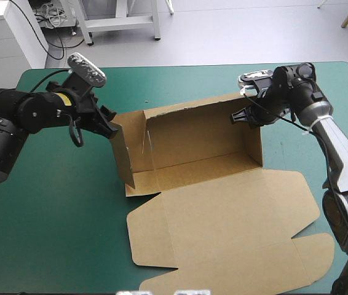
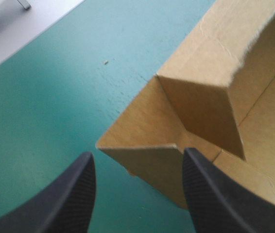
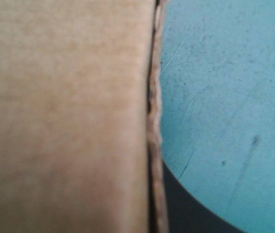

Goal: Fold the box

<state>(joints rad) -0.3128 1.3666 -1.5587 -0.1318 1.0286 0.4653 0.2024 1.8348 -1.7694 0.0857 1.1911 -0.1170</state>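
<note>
The brown box (image 1: 192, 144) stands mid-table with its back and side walls raised and its lid (image 1: 223, 227) flat toward the front edge. My left gripper (image 1: 109, 126) is open at the box's left wall. In the left wrist view its fingertips (image 2: 86, 162) stand apart at the far left corner of the box (image 2: 200, 97), where a flap folds inward. My right gripper (image 1: 240, 115) is at the top of the right wall's far corner. In the right wrist view the board (image 3: 64, 116) fills one side, edge-on, with one black finger (image 3: 191, 213) tight against it.
Bare teal-green cover (image 1: 51, 215) lies left of the box and in front of my left arm. The lid's tabs reach close to the table's front right corner (image 1: 321, 258). A narrow strip of cover (image 1: 192, 80) runs behind the box to the far edge.
</note>
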